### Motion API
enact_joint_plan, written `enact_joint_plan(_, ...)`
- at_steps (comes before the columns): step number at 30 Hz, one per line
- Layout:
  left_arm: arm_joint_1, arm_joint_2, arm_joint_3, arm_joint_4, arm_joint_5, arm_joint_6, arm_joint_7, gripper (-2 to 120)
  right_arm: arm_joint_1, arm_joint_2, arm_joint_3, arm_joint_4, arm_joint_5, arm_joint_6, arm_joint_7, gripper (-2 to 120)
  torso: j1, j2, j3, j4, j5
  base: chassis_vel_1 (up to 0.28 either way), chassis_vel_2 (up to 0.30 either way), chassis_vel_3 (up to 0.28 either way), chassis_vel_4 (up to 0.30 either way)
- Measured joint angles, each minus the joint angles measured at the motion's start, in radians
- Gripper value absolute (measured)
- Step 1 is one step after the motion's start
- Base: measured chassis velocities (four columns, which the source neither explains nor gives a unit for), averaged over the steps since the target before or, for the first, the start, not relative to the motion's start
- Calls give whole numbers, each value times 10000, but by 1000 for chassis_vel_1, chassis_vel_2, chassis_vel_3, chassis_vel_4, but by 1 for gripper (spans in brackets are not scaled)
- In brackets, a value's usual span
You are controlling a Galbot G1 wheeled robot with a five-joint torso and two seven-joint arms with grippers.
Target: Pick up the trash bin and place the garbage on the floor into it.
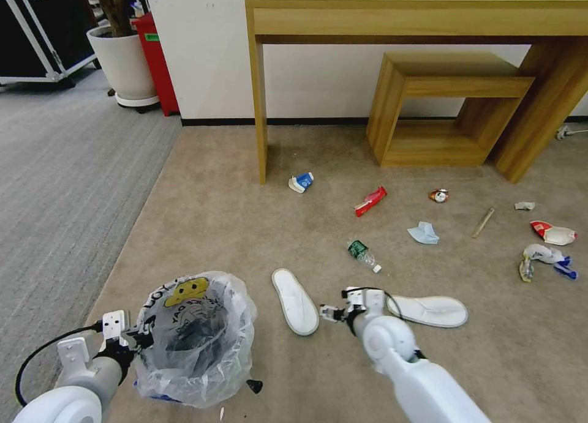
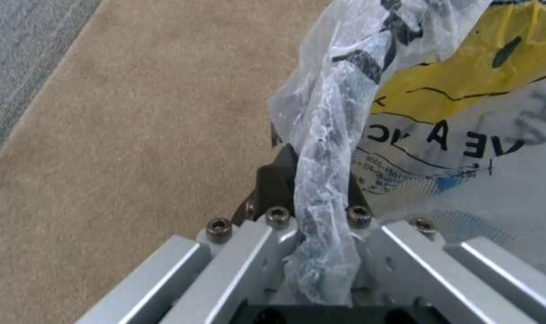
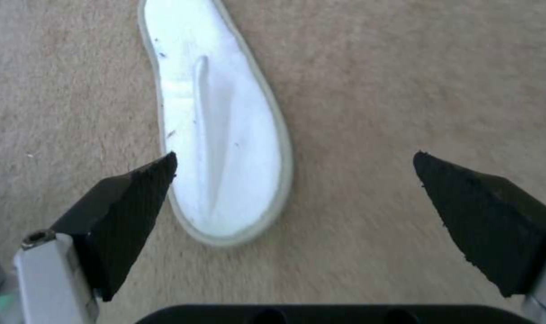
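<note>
A: Left gripper (image 2: 312, 180)?
B: Clamped on the rim of the trash bin (image 1: 195, 340), with crinkled liner bag pinched between its dark fingers (image 2: 273, 180). The bin is on the beige floor (image 1: 214, 215), near the seam where the grey carpet strip (image 1: 61, 178) begins. A yellow cartoon print and black lettering show on the bag.

A: Right gripper (image 3: 294, 157)?
B: Spread wide, nothing in it. It hovers over the carpet, with one black fingertip (image 3: 137, 191) at the edge of the near slipper (image 3: 216, 121).

A: Position of that slipper?
B: Flat on the floor just beside the bin. The second slipper (image 1: 429, 310) lies on the other side of the right arm.

A: Other garbage?
B: Scattered farther out toward the wooden desk (image 1: 416, 13): green-label bottle (image 1: 362, 254), red wrapper (image 1: 370, 201), blue-white carton (image 1: 301, 182), pale blue mask (image 1: 424, 233), crushed can (image 1: 438, 195), wooden stick (image 1: 482, 222). All apart from one another.
</note>
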Motion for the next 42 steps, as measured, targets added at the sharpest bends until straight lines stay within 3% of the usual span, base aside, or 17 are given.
enact_joint_plan(9,123,-171,-20,-65,98,-86,22,1,1040,846,-1097,-1755,-776,688,-231,100,1,1,0,1,1,0,0,0,0)
enact_joint_plan(25,257,-278,-65,-215,123,-214,48,1,2042,1613,-1728,-4223,-1910,1687,-702,100,1,1,0,0,2,0,0,0,0)
enact_joint_plan(33,266,-317,-70,-227,133,-296,49,1,2194,1829,-2084,-4822,-2182,2039,-764,82,1,1,0,0,1,0,0,0,0)
enact_joint_plan(42,240,-367,15,-261,162,-363,128,1,2457,1901,-2493,-5307,-2328,2504,-942,48,1,1,-1,0,1,0,0,0,0)
